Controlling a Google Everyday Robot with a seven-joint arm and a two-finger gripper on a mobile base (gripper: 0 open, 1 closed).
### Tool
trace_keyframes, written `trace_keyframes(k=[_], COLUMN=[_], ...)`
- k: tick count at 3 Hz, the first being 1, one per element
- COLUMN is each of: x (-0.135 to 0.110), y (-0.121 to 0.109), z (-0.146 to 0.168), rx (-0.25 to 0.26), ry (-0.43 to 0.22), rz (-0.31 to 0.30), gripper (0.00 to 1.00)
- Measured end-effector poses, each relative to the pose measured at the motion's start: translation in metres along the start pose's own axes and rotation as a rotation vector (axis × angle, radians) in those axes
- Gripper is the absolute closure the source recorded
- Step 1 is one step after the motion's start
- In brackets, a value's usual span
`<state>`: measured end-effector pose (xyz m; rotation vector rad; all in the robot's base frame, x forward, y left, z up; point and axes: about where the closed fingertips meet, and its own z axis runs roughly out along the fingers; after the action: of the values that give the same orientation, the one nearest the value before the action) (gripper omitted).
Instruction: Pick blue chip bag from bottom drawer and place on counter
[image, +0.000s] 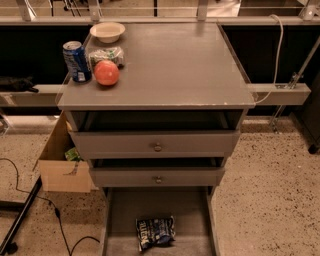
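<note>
Bottom drawer (161, 207): chip bag (155, 232); tool unseen

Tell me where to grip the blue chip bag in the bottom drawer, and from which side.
Likely best from straight above, pinching the blue chip bag across its crumpled middle: it lies flat on the bottom drawer floor, forward of the upper drawers, and its walls block a sideways approach. The end effector is not in view.

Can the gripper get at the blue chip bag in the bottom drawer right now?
Probably yes: the bottom drawer is pulled open, and the blue chip bag lies uncovered near its front, clear of the drawers above. The gripper itself is out of view.
</note>
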<state>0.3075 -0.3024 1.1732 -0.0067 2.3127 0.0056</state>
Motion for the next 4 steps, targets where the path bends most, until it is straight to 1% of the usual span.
trace_keyframes(k=[4], x=[0.0], y=[0.0], z=[0.0], rx=[0.0], ry=[0.0], rz=[0.0], gripper=[0.0])
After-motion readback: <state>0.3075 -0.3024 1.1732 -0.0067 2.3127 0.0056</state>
